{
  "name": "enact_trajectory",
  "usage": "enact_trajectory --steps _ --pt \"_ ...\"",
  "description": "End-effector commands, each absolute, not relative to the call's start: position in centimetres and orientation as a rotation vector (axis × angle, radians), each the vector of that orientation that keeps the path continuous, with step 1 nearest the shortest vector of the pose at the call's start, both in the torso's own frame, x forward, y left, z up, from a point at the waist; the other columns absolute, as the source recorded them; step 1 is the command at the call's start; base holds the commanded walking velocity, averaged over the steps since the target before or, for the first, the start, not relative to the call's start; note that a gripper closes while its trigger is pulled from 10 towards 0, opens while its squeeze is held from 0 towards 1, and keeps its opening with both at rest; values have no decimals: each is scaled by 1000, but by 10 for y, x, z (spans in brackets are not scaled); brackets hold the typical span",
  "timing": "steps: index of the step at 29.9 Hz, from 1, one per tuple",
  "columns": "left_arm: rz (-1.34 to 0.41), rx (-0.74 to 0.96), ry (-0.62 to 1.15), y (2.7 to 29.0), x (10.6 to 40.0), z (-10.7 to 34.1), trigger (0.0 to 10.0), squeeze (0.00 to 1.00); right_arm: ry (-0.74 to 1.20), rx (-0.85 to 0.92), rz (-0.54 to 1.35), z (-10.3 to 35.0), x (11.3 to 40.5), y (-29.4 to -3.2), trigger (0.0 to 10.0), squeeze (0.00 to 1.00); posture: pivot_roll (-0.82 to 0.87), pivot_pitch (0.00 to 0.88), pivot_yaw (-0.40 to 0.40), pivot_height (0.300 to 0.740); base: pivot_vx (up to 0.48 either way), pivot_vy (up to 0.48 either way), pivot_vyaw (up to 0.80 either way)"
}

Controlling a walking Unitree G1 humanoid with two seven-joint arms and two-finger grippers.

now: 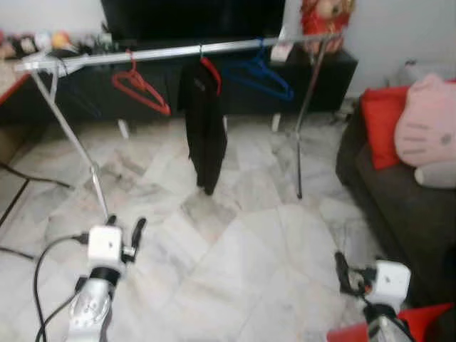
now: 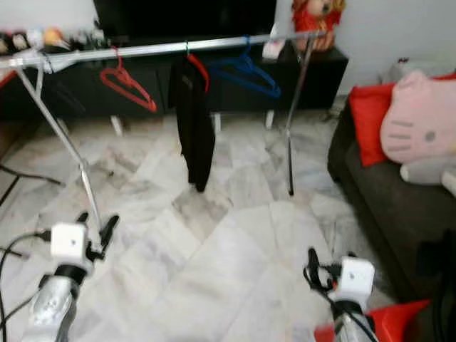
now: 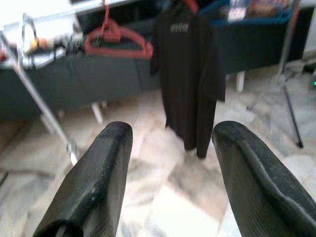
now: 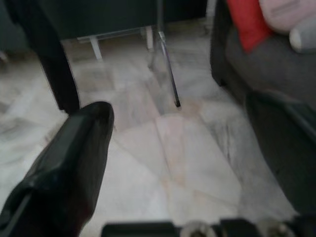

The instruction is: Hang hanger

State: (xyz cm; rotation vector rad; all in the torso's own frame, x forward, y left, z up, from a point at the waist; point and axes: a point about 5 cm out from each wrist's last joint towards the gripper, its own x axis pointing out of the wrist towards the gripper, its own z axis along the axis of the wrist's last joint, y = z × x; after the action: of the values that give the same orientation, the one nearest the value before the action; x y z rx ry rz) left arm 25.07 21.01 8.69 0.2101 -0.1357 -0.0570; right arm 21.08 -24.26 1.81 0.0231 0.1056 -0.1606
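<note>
A silver clothes rail (image 1: 178,51) spans the room ahead on slanted legs. On it hang an empty red hanger (image 1: 140,87), a black shirt (image 1: 205,128) on a red hanger, and an empty blue hanger (image 1: 261,75). My left gripper (image 2: 96,221) is low at the left, near the rack's left leg, well short of the rail. It is open, and in the left wrist view its fingers (image 3: 106,168) frame the shirt (image 3: 190,74) with nothing between them. My right gripper (image 4: 177,106) is low at the right, open and empty. A red shape (image 1: 420,322) lies by my right arm.
A dark sofa (image 1: 399,206) with a red cushion (image 1: 381,125) and a pink plush (image 1: 427,121) stands close on the right. A black cabinet (image 1: 313,78) runs behind the rack. Dark furniture legs stand on the marble floor at the left. The rack's right leg (image 1: 298,157) stands mid-floor.
</note>
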Motion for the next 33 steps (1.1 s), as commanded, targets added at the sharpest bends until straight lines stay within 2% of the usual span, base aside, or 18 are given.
enact_trajectory --steps 1,5,7,10,13,15,17,18,20,25,26,33 --pt "-81 232 -179 204 248 101 10000 0 42 10 -165 34 211 -242 10000 0 -58 0 32 740 0 0 0" --pt "-68 243 -177 201 231 109 10000 0 16 -2 -172 47 196 -240 10000 0 -60 0 39 740 0 0 0" --pt "-19 234 -131 210 220 104 10000 0 43 3 -166 44 187 -237 10000 0 -56 0 41 740 0 0 0" --pt "12 212 -91 217 217 98 10000 0 83 -1 -162 36 187 -237 10000 0 -51 0 38 740 0 0 0" --pt "47 190 40 235 227 76 10000 0 213 18 -163 8 203 -240 10000 0 -51 0 32 740 0 0 0" --pt "47 190 40 235 227 76 10000 0 213 18 -163 8 203 -240 10000 0 -51 0 32 740 0 0 0" --pt "101 123 134 249 236 55 10000 0 351 15 -157 -14 209 -239 10000 0 -57 0 25 740 0 0 0" --pt "101 123 134 249 236 55 10000 0 351 15 -157 -14 209 -239 10000 0 -57 0 25 740 0 0 0" --pt "141 65 357 261 238 11 10000 0 613 6 -160 -48 202 -235 10000 0 -56 0 31 740 0 0 0" --pt "181 16 638 258 214 -36 10000 0 857 -4 -173 -75 177 -229 10000 0 -49 0 33 740 0 0 0" --pt "152 10 698 250 206 -46 10000 0 878 23 -175 -78 173 -226 10000 0 -44 0 28 740 0 0 0" --pt "92 24 805 233 194 -65 10000 0 917 80 -128 -86 166 -211 10000 0 -58 0 32 740 0 0 0"
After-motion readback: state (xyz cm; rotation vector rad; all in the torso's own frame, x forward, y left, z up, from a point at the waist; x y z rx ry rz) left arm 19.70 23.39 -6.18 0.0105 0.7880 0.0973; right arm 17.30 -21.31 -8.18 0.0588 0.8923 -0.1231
